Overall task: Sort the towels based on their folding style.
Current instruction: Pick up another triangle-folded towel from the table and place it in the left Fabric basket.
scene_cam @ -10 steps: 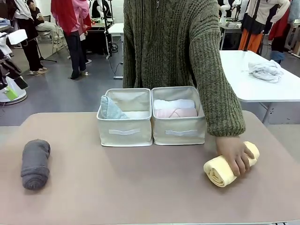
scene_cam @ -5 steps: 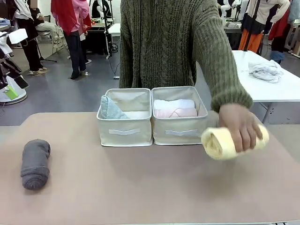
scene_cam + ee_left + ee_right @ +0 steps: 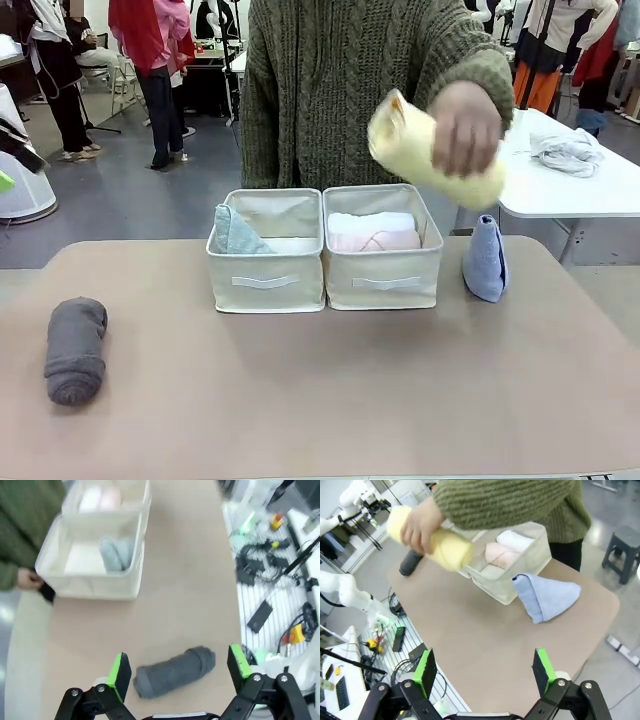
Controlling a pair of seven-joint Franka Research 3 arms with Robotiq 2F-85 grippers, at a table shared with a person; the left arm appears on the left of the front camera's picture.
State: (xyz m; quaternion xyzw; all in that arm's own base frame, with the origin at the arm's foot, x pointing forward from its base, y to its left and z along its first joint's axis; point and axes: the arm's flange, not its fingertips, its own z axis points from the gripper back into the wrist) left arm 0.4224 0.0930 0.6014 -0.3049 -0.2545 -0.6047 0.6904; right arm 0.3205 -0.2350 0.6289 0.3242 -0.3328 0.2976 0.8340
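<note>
Towels: six counted, three binned, three still out.

Table (image 3: 300,420): two fabric bins side by side at centre far.
- Left bin (image 3: 265,282): pale blue cone (image 3: 235,235) inside, leaning in the left corner.
- Right bin (image 3: 381,282): white roll (image 3: 370,221) at the far side, pink roll (image 3: 375,241) touching it on the near side.

So cones go left and rolls right, by my reading. About half done.

Outstanding:
- Yellow roll (image 3: 415,150): in the air above the right bin's right edge, gripped by the person's hand (image 3: 462,125). Probably bound for the right bin.
- Dark grey roll (image 3: 75,348): lying near left on the table, well apart from the bins.
- Blue cone (image 3: 485,262): upright on the table just right of the right bin, not yet in the left one.

Left gripper (image 3: 179,664): jaws spread wide, empty, the grey roll below between the fingers.
Right gripper (image 3: 485,666): jaws spread wide, empty, over bare table near the blue cone.

Unclear: bin floors are hidden behind the front walls. The hand covers part of the yellow roll. Left wrist view is soft, but the gripper is well above the table.
</note>
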